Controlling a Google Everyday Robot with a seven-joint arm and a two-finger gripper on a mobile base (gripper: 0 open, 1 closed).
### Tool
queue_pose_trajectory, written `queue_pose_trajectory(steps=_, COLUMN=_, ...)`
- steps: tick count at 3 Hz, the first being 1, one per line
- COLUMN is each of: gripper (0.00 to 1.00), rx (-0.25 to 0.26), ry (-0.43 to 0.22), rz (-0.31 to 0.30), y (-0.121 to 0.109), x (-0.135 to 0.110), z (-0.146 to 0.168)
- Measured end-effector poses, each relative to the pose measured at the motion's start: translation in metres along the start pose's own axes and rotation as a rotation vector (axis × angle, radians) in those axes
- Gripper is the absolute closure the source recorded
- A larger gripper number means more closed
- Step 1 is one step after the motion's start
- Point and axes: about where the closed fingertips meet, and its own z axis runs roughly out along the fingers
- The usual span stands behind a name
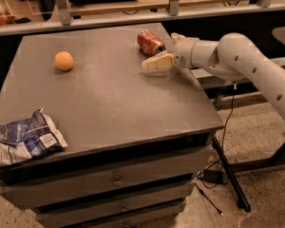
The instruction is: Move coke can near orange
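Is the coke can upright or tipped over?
Tipped: the coke can lies on its side on the table, the hand close beside it.

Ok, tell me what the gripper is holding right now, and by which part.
Nothing, as far as shows: the gripper is beside the coke can, which lies on its side on the table.

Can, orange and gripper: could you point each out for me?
Can (149, 42): camera view, middle of its red side.
Orange (63, 61): camera view, centre of the fruit.
Gripper (159, 51): camera view, midway between its open fingertips, at the can's right end.
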Motion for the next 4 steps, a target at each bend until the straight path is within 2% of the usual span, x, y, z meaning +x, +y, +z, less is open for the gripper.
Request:
queue_pose_trajectory(steps=1, gripper=0.15, rx=0.035, ry=-0.010, rz=0.000, y=-0.0024, x=0.0000, z=0.0106)
queue_pose_trajectory(steps=3, gripper=0.62, rx=0.096, ry=-0.015, rz=0.005, y=-0.0075, x=-0.0055, z=0.0140)
queue_pose_trajectory(steps=4, gripper=0.85, rx=0.065, ry=-0.052, rz=0.029, y=-0.0116, x=-0.0069, z=0.0173)
